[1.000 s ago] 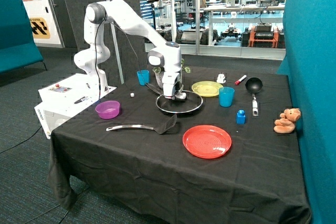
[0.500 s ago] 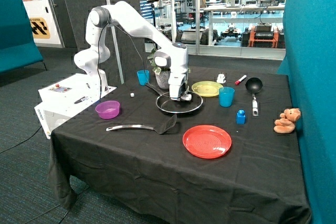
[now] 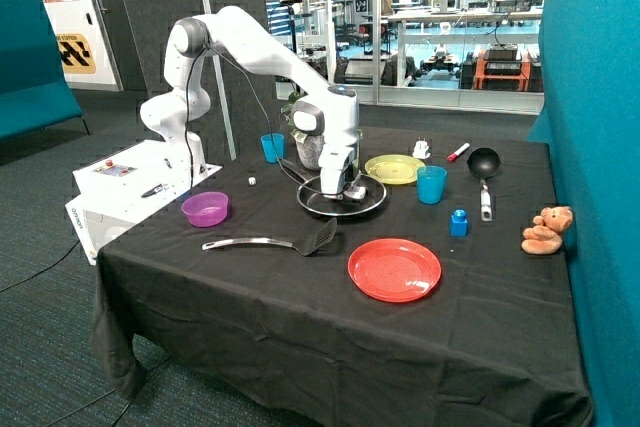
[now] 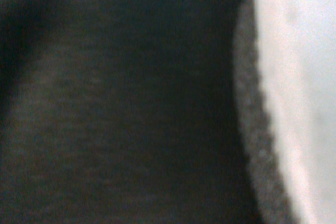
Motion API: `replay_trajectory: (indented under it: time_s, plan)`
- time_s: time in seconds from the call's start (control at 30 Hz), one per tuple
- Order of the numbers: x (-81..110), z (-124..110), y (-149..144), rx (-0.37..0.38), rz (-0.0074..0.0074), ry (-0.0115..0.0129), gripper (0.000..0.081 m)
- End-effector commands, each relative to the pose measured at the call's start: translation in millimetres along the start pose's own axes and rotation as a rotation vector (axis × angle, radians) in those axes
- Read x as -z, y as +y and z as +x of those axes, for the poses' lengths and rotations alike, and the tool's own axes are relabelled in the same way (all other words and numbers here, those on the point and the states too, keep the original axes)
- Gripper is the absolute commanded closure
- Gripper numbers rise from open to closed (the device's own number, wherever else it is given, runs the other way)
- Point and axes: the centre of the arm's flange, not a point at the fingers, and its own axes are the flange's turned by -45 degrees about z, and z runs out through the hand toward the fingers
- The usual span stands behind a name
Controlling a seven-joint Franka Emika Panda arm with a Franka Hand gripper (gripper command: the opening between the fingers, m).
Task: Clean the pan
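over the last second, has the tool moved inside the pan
Yes. The tool has slid across the pan toward the red plate.

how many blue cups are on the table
2. One blue cup stands at the far edge behind the pan's handle; the other blue cup stands beside the yellow plate. The arm might hide more.

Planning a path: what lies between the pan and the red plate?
Outside view: only bare black cloth between the pan and the red plate; the spatula lies aside.

The white arm rises from its base, bends at the elbow and reaches forward, its wrist pointing straight down so the hand [image 3: 343, 190] sits low, near the worktop [image 3: 300, 297] surface
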Motion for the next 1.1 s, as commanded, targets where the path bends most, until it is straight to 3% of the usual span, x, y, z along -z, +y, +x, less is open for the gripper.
replay_trajectory:
  time_s: [0.0,0.3,0.57,0.8,1.07]
  plan:
    - [0.9,-3,24,-0.017,0.0052,0.0,0.0808]
    - [-0.5,-23,33,-0.007,0.0052,0.0001,0.0808]
    - [-5.8,-47,25,0.017,0.0052,0.0001,0.0808]
    - [-8.3,-49,9,0.042,0.0052,0.0002,0.0808]
    - [-6.2,-36,-16,0.072,0.0052,0.0003,0.0808]
